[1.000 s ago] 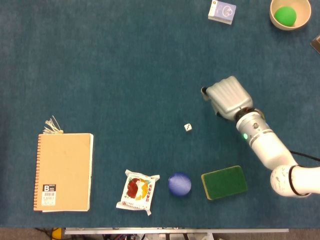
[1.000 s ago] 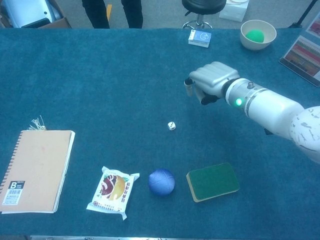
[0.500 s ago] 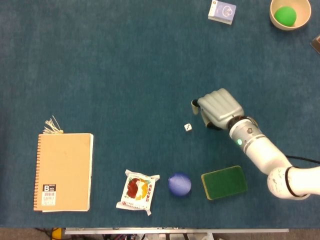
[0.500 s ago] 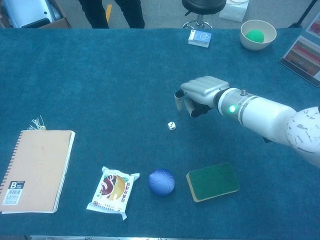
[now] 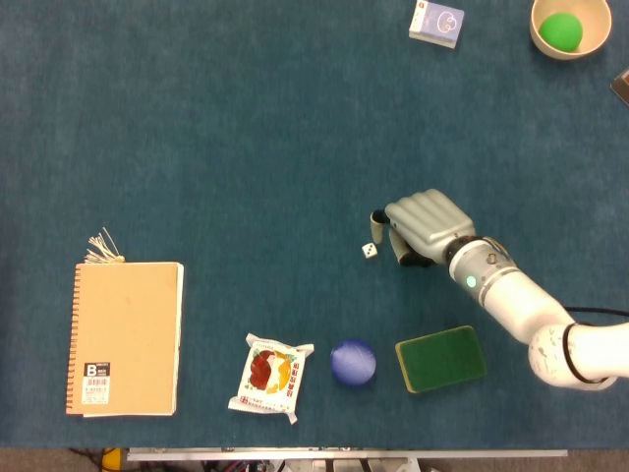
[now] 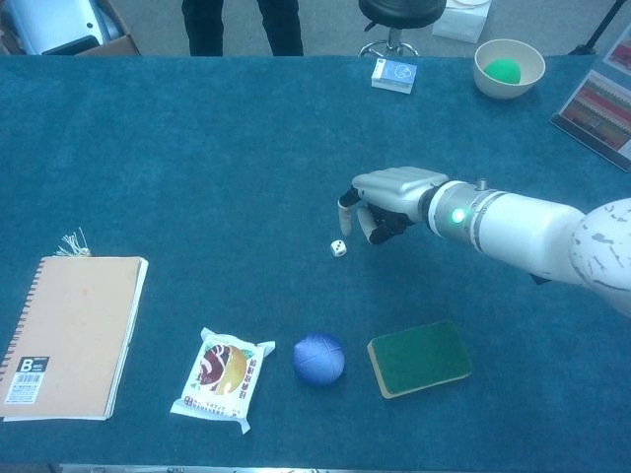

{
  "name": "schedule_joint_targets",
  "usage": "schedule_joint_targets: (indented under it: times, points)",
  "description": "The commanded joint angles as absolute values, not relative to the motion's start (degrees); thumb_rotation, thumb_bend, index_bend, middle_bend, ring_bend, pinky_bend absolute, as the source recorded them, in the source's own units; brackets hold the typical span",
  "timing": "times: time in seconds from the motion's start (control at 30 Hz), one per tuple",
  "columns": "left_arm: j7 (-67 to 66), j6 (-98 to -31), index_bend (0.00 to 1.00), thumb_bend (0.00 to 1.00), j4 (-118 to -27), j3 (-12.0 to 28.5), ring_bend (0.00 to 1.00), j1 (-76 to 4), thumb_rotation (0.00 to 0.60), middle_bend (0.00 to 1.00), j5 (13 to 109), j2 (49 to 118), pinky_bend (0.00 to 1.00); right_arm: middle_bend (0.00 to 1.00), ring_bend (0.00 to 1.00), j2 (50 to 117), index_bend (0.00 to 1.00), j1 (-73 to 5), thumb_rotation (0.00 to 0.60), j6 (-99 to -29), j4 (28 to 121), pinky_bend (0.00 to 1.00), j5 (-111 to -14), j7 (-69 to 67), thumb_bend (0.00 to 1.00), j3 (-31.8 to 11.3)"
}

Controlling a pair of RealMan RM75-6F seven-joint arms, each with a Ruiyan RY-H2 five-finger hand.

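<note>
The right hand (image 5: 425, 228) hovers low over the blue-carpeted tabletop (image 5: 246, 147), just beside the small white die with black pips (image 5: 370, 252), which lies on the cloth left of the fingers (image 6: 347, 202). The fingers are curled downward, somewhat apart, and hold nothing; they do not yet touch the die. This looks like the approach step before a pinch. Closing in would call for a short shift toward the die and a fine thumb-and-finger closure, since the cube is tiny. Nearer the front edge lie a round blue ball (image 5: 353, 363) and a green rectangular sponge (image 5: 441, 359). The left hand is out of sight.
</note>
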State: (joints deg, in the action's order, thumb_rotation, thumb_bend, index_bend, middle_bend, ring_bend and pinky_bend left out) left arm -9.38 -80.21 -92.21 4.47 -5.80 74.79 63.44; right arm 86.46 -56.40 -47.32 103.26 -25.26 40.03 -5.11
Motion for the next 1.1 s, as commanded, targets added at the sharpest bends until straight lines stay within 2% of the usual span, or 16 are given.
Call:
schedule_joint_targets:
  times: [0.03, 0.63, 1.1]
  points:
    - [-9.37, -80.23, 0.44, 0.38, -92.25, 4.45, 0.10, -5.79, 0.600, 0.33, 74.80, 63.42, 0.15, 1.00, 1.00, 86.31, 0.41, -57.17, 0.600, -47.50, 103.11, 1.00, -25.05, 39.71, 1.00, -4.17]
    - [-9.36, -80.24, 0.44, 0.38, -92.41, 4.48, 0.10, -5.76, 0.600, 0.34, 74.64, 63.31, 0.15, 1.00, 1.00, 86.75, 0.41, -59.25, 0.600, -47.43, 101.18, 1.00, -24.15, 35.85, 1.00, -1.00]
    - [-9.03, -80.33, 0.44, 0.38, -92.70, 4.55, 0.10, -5.69, 0.600, 0.34, 74.54, 63.04, 0.15, 1.00, 1.00, 88.26, 0.41, -59.16, 0.600, -45.43, 98.53, 1.00, -27.11, 31.27, 1.00, -0.55]
